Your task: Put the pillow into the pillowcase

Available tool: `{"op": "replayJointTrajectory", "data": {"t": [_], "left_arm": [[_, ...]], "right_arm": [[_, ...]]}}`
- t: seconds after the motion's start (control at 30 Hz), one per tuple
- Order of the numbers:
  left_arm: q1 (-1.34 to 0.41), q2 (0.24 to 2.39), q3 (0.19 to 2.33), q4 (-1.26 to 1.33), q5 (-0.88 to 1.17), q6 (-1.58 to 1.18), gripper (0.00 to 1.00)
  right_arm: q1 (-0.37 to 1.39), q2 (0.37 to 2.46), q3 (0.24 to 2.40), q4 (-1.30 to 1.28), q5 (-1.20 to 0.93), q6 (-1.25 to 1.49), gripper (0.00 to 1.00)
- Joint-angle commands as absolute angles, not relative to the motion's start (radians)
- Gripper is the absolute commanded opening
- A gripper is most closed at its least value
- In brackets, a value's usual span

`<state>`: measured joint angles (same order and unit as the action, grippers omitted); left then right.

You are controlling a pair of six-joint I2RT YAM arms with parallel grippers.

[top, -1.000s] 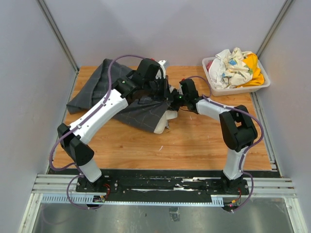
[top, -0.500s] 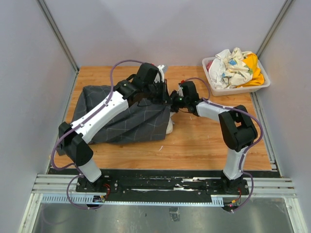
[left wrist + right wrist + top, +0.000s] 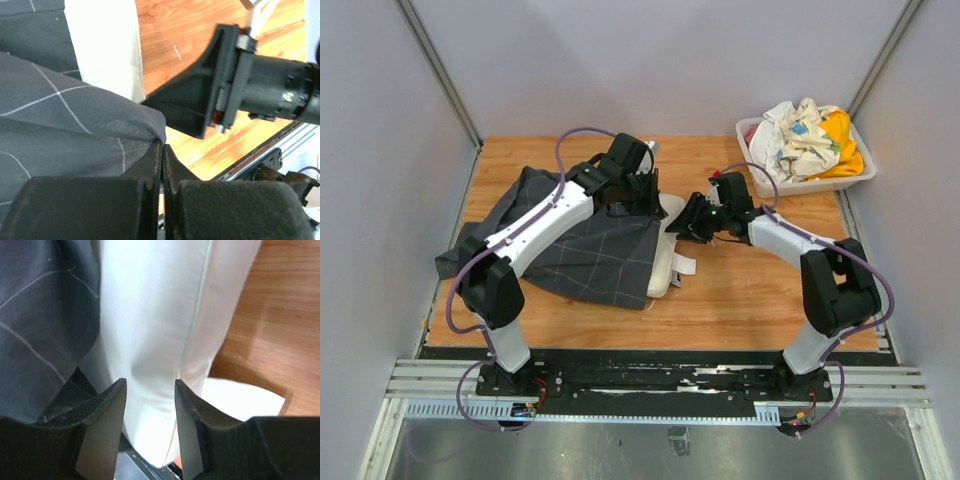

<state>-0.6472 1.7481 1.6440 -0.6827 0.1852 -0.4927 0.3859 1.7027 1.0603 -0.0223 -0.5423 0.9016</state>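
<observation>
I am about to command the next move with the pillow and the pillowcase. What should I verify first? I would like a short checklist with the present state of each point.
1. Left gripper shut on the pillowcase edge: ok.
2. Pillow fully inside the pillowcase: not ok, a cream strip shows past the open edge.
3. Right gripper open and lined up with the exposed pillow end: ok.
4. Its fingers touching the pillow: cannot tell.
5. Bin of cloths apart from both arms: ok.
</observation>
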Motion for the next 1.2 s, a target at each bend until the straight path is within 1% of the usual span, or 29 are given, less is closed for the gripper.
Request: {"op": "replayJointTrajectory", "data": {"t": [0.0, 0.17, 0.3, 0.5, 0.63, 0.73, 0.83, 0.9, 1.0, 1.07, 1.17], "left_arm": [[-0.643, 1.777, 1.735, -0.681, 0.192, -0.489, 0.00], [-0.620, 1.797, 1.807, -0.671, 0.251, -0.539, 0.00], [-0.593, 1.794, 1.908, -0.660, 0.305, -0.592, 0.00], [-0.551, 1.759, 2.042, -0.627, 0.344, -0.674, 0.00], [-0.540, 1.738, 2.125, -0.637, 0.334, -0.687, 0.00], [-0.535, 1.725, 2.159, -0.645, 0.324, -0.687, 0.00], [-0.519, 1.706, 2.171, -0.651, 0.317, -0.689, 0.00], [-0.512, 1.693, 2.171, -0.650, 0.317, -0.688, 0.00], [-0.505, 1.682, 2.165, -0.652, 0.317, -0.687, 0.00], [-0.505, 1.674, 2.157, -0.652, 0.322, -0.688, 0.00], [-0.502, 1.660, 2.156, -0.638, 0.325, -0.695, 0.00]], "right_arm": [[0.334, 1.564, 1.016, -0.119, -0.485, 0.781, 0.45], [0.239, 1.418, 0.906, -0.174, -0.442, 0.734, 0.45], [0.180, 1.373, 0.840, -0.182, -0.456, 0.722, 0.46], [0.168, 1.375, 0.794, -0.148, -0.485, 0.720, 0.45], [0.168, 1.436, 0.774, -0.053, -0.547, 0.757, 0.45], [0.167, 1.466, 0.765, -0.016, -0.542, 0.800, 0.44], [0.158, 1.471, 0.775, -0.049, -0.488, 0.801, 0.43], [0.131, 1.467, 0.771, -0.050, -0.490, 0.812, 0.43], [0.098, 1.419, 0.743, -0.049, -0.444, 0.821, 0.42], [0.081, 1.405, 0.739, -0.055, -0.439, 0.821, 0.43], [0.065, 1.444, 0.743, -0.043, -0.465, 0.833, 0.42]]}}
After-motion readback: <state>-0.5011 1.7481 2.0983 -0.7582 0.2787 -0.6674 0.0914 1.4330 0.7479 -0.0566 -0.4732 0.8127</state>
